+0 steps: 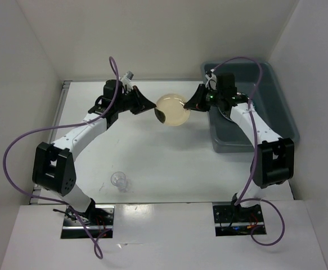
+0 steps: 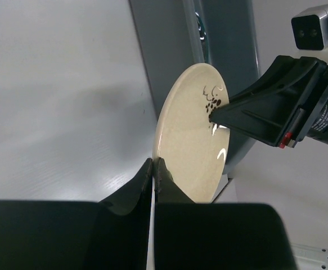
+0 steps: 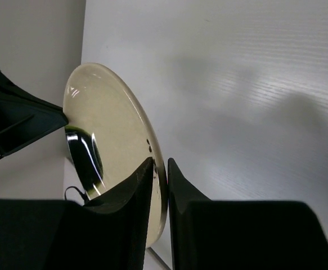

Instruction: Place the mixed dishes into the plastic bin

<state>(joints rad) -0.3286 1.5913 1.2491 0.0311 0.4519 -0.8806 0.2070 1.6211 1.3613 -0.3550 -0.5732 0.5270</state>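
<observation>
Close to the arm bases, a small clear cup [image 1: 118, 181] stood on the smooth white worktop [image 1: 152, 157]. Further back, the left hand [image 1: 150, 106] reached in on a bent arm, fingers pinched on the rim of a glossy round cream plate [image 1: 172, 109], tilted in mid-air. The right hand [image 1: 189, 104] clamped the opposite rim, just beside the grey-blue plastic bin [image 1: 231, 143].

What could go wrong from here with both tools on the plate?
1. The left tool and right tool each pinch only the rim of the cream plate, held in the air between them; if one arm pulls before the other opens, it may twist loose and fall.
2. With one shallow rim grip left, the plate may pivot on the way to the plastic bin.
</observation>
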